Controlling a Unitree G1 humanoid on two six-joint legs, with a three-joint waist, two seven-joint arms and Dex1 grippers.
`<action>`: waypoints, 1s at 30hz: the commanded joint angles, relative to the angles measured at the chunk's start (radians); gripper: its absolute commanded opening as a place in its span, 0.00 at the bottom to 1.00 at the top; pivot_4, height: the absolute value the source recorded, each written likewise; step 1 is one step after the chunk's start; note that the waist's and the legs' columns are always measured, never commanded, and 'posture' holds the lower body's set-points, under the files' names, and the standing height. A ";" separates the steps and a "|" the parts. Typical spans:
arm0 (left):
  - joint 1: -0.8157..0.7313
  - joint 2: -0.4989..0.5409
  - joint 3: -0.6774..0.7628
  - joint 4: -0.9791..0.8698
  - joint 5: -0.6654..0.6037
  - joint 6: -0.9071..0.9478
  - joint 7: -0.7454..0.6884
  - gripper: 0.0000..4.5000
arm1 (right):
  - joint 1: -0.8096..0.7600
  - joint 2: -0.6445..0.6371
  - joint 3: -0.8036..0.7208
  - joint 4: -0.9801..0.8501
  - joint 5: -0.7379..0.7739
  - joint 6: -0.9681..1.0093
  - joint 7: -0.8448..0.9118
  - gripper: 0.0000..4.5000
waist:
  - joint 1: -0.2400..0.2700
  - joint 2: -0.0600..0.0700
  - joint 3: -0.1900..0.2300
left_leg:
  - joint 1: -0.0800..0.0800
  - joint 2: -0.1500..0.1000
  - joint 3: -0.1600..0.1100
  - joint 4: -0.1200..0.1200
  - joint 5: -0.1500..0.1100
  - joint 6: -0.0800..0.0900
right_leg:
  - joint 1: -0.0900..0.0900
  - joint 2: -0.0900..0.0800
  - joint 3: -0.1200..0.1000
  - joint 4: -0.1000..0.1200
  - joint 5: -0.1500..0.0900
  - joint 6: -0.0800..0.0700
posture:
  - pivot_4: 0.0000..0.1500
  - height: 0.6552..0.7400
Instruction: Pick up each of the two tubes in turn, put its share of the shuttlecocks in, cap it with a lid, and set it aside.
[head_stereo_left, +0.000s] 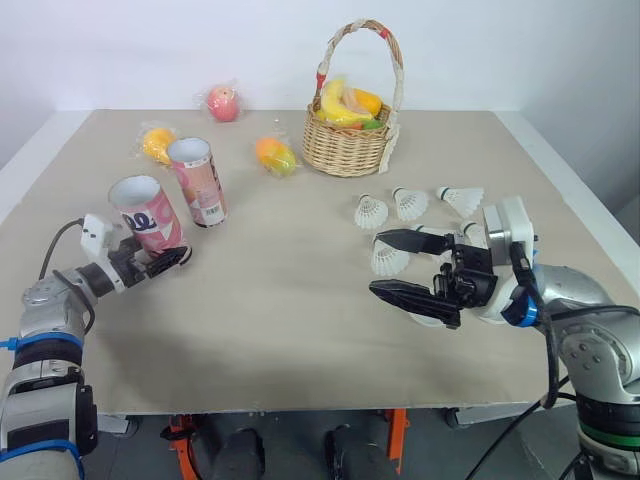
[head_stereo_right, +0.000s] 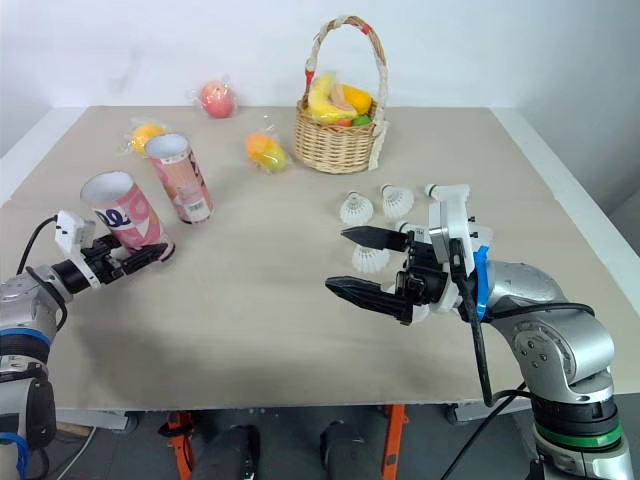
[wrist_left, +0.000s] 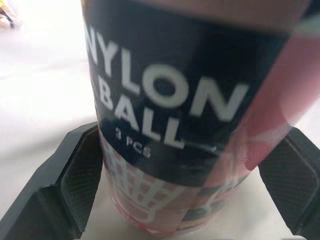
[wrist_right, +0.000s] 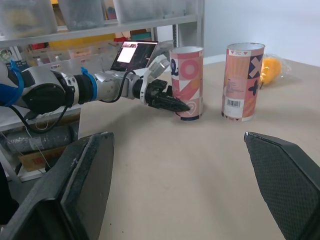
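Observation:
Two pink patterned tubes stand open-topped at the table's left: the near tube (head_stereo_left: 148, 212) and the far tube (head_stereo_left: 198, 181). My left gripper (head_stereo_left: 165, 260) is open around the base of the near tube. In the left wrist view one finger (wrist_left: 75, 175) lies against the tube (wrist_left: 190, 110), while the other finger (wrist_left: 292, 177) stands a little off it. Several white shuttlecocks (head_stereo_left: 370, 211) lie at centre right. My right gripper (head_stereo_left: 376, 264) hovers open and empty just in front of the nearest shuttlecock (head_stereo_left: 390, 258). The right wrist view looks across at both tubes (wrist_right: 186, 82) and the left gripper (wrist_right: 172, 104).
A wicker basket (head_stereo_left: 350, 148) of fruit stands at the back centre. Bagged fruit lies behind the tubes: an apple (head_stereo_left: 223, 102), an orange (head_stereo_left: 157, 143) and a mango (head_stereo_left: 277, 155). Bare tabletop (head_stereo_left: 280, 290) stretches between the two grippers.

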 joint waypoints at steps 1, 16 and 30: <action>-0.023 0.006 0.002 0.014 0.010 -0.030 -0.009 0.89 | 0.004 -0.017 -0.036 -0.046 0.029 -0.006 -0.004 1.00 | 0.000 0.000 0.000 | 0.000 0.000 0.000 0.000 0.000 0.000 | 0.000 0.000 0.000 0.000 0.000 0.000 | 1.00 1.00; 0.071 0.062 -0.108 -0.327 0.032 0.073 -0.133 0.70 | 0.046 -0.039 -0.040 -0.037 -0.010 0.015 -0.090 1.00 | 0.000 0.000 0.000 | -0.001 0.000 -0.001 0.001 0.000 0.000 | 0.000 0.000 -0.001 0.000 0.001 -0.002 | 1.00 1.00; 0.201 0.297 -0.343 -0.763 0.119 0.330 -0.305 0.70 | 0.061 0.181 0.157 -0.019 -0.211 0.219 -0.658 1.00 | -0.003 0.003 -0.002 | 0.003 0.003 0.000 -0.001 0.001 0.001 | 0.000 0.002 -0.001 0.002 -0.002 -0.002 | 1.00 1.00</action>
